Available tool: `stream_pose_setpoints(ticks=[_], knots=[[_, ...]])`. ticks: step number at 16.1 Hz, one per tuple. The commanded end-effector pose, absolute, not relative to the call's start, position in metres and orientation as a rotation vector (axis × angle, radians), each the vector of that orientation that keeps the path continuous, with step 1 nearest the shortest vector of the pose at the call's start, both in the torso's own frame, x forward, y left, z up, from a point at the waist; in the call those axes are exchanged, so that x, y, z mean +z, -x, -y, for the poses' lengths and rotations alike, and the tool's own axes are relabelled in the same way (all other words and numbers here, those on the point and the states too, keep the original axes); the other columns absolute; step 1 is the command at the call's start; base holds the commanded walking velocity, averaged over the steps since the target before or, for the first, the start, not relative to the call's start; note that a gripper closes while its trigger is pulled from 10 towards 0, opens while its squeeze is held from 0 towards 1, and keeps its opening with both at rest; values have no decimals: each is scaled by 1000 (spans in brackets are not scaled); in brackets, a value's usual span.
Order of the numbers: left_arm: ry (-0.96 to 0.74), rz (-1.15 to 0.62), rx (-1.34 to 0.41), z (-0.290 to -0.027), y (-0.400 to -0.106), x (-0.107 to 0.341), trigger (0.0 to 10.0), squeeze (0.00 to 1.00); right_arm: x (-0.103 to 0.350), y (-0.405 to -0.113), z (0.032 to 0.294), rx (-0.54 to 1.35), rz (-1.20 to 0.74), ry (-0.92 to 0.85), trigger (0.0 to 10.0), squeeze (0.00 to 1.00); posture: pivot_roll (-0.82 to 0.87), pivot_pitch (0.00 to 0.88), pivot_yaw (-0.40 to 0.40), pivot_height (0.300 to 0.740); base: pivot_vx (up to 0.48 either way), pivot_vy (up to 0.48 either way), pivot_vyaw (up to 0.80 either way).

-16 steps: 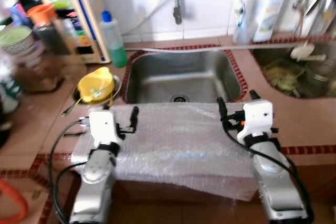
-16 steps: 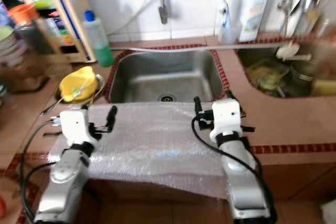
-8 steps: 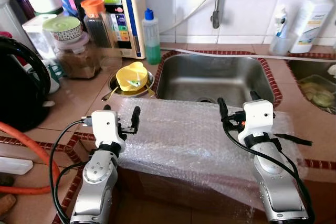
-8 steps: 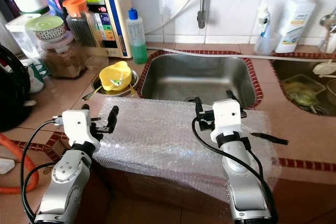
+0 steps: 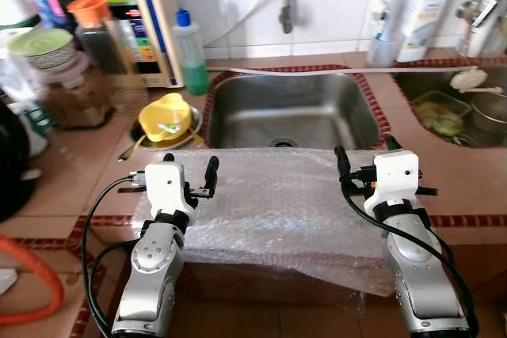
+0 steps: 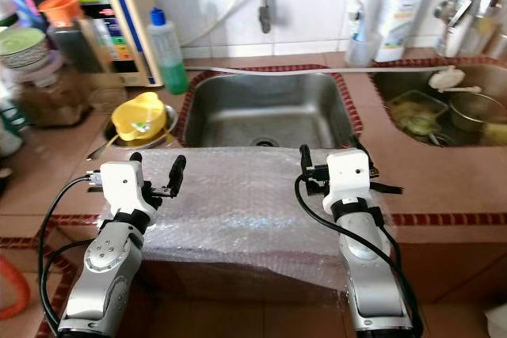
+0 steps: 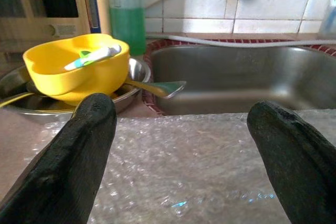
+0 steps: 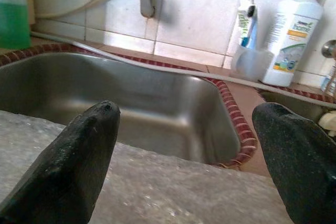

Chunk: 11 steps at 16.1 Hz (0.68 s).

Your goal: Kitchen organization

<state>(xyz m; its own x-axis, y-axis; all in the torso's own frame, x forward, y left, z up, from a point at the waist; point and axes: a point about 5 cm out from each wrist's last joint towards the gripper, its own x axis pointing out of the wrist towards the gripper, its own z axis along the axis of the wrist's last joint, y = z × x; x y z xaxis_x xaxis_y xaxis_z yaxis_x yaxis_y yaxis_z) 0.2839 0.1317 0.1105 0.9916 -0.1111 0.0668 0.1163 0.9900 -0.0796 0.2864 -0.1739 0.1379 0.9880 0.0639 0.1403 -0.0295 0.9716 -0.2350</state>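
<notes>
A sheet of bubble wrap [image 5: 277, 203] lies over the tiled counter's front edge, just before the steel sink [image 5: 238, 108]. My left gripper [image 5: 188, 165] hovers open above the sheet's left part, with nothing between its fingers. My right gripper [image 5: 366, 154] stands open over the sheet's right part, likewise empty. In the left wrist view the left gripper [image 7: 179, 108] faces a yellow bowl [image 7: 79, 69] holding a utensil, which rests in a metal dish [image 7: 131, 98]. The right gripper [image 8: 187, 109] in its wrist view faces the sink basin [image 8: 131, 98].
A green soap bottle [image 5: 190, 53] and a water filter unit [image 5: 139, 21] stand behind the yellow bowl [image 5: 162, 116]. Jars [image 5: 71, 85] crowd the far left. A white bottle [image 5: 420, 1] and a toothbrush cup [image 5: 380, 37] stand at the back right. A second basin [image 5: 451, 112] holds dishes.
The whole picture has swung right and then back left, so the camera moved. Both grippers keep the same open pose over the bubble wrap.
</notes>
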Motion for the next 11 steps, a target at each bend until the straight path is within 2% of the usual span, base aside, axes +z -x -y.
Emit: stream_pose_setpoints(ticks=[1, 5, 11], knots=[[69, 69, -103, -135, -284, 113, 10000, 0, 144, -287, 171, 56, 169, 231, 10000, 0, -265, 21, 88, 740, 0, 0, 0], [35, 72, -53, -140, -286, 114, 10000, 0, 143, -287, 169, 71, 169, 231, 10000, 0, -262, 19, 85, 740, 0, 0, 0], [121, 122, -152, -130, -284, 129, 10000, 0, 150, -288, 170, 65, 199, 243, 10000, 0, -261, 13, 86, 740, 0, 0, 0]])
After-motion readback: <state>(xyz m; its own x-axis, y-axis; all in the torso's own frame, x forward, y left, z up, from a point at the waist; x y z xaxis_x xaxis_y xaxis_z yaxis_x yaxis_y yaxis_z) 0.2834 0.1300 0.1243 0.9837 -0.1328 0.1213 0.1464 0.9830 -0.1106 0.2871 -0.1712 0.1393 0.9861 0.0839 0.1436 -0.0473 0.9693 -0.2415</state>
